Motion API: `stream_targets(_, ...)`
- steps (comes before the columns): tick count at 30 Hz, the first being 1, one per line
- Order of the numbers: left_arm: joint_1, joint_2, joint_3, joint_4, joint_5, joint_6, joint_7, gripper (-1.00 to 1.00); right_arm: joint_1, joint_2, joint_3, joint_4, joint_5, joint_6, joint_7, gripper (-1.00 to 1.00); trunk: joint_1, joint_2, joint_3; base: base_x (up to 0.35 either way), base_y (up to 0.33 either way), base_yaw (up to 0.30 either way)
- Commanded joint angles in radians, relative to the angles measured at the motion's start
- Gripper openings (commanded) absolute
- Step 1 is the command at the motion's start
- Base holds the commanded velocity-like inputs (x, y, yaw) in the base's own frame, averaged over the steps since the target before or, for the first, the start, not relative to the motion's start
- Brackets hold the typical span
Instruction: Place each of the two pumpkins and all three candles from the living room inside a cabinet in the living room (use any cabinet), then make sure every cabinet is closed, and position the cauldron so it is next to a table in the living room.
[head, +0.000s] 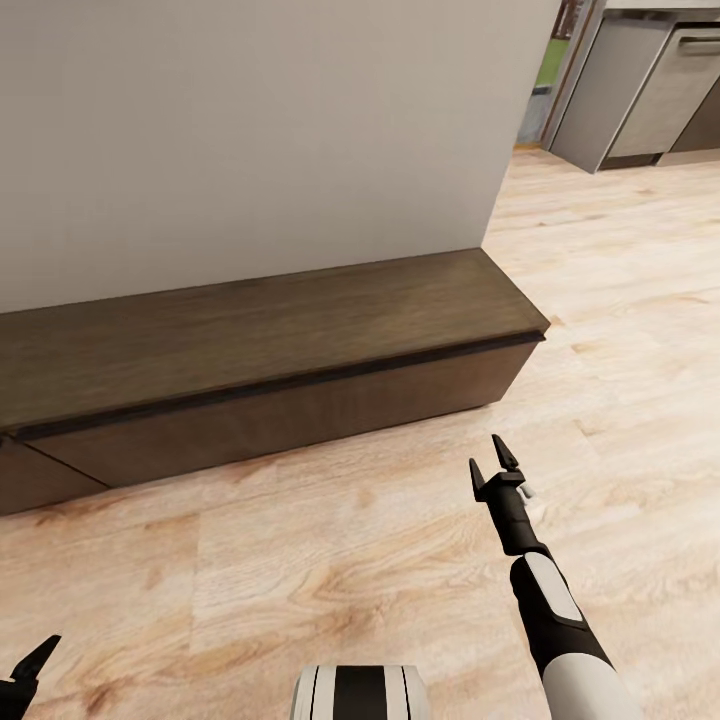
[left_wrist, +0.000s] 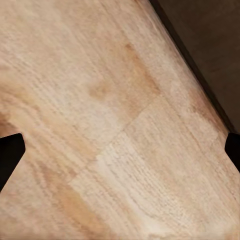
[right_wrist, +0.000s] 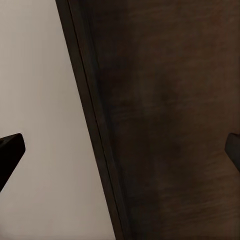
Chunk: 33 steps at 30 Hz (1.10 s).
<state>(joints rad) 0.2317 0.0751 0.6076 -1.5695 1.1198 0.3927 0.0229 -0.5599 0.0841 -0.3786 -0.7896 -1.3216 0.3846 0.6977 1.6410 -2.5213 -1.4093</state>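
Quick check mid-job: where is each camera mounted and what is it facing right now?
Head view: on the head, looking down at the cabinet, wood floor, right gripper and left gripper.
Left wrist view: looks along the open fingers at floor, cabinet at the corner.
Right wrist view: faces the cabinet front and pale wall.
All views share the cabinet.

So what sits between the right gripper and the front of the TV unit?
Nothing: in the head view, only bare wood floor separates the open right gripper from the TV unit, whose drawer fronts look shut.
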Motion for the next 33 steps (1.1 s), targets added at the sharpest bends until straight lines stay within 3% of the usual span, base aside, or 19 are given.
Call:
stream_targets(1, 0.0, 0.0, 0.0, 0.0, 0.0, 0.0, 0.0, 1.0, 0.0, 0.0, 0.0, 0.0, 0.0, 0.0, 0.0, 1.0, 0.0, 0.0, 0.0, 0.0, 0.0, 0.0)
stream_targets(20, 0.0, 0.001, 0.001, 0.0, 0.0, 0.0, 0.001, 1.0, 0.0, 0.0, -0.002, 0.0, -0.001, 0.0, 0.0, 1.0, 0.0, 0.0, 0.0, 0.0, 0.0, 0.0)
stream_targets(29, 0.001, -0.01, 0.0, 0.027, -0.004, 0.0, -0.005, 1.0, -0.001, 0.003, 0.049, -0.022, -0.005, -0.002, -0.051, 1.0, 0.0, 0.0, 0.0, 0.0, 0.0, 0.068)
stream_targets(30, 0.001, -0.01, 0.0, 0.028, -0.004, 0.0, -0.006, 1.0, -0.001, 0.003, 0.059, -0.023, -0.004, -0.003, -0.129, 1.0, 0.0, 0.0, 0.0, 0.0, 0.0, 0.146)
stream_targets(33, 0.001, -0.009, 0.0, 0.029, -0.005, 0.0, -0.006, 1.0, -0.001, 0.003, 0.061, -0.025, 0.007, -0.003, -0.135, 1.0, 0.0, 0.0, 0.0, 0.0, 0.0, 0.159)
